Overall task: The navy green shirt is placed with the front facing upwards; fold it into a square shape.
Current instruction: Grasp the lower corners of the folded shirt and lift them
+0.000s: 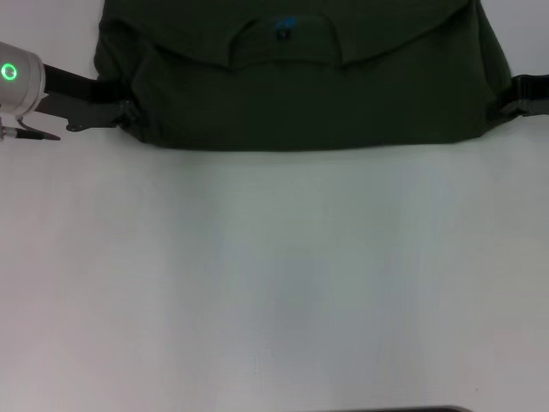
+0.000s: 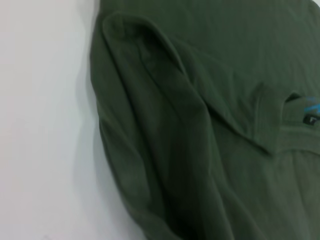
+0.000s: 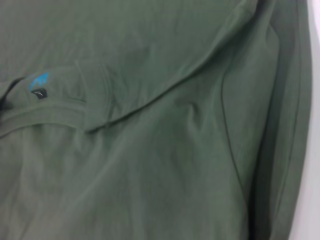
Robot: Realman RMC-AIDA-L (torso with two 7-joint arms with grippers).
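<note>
Two hands work the navy green shirt (image 1: 300, 86), which lies folded across the top of the head view on the white worktop (image 1: 274, 283). The left hand (image 1: 107, 112) sits at the shirt's left edge, the right hand (image 1: 506, 103) at its right edge; the left is clenched on cloth; whether the right is too I cannot tell. Uneven pulling could skew the fold (the collar flap with its blue label (image 1: 285, 28) already sags), and loose side layers may slump open.

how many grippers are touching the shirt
2: the left gripper at the navy green shirt's left edge, the right gripper at its right edge.
</note>
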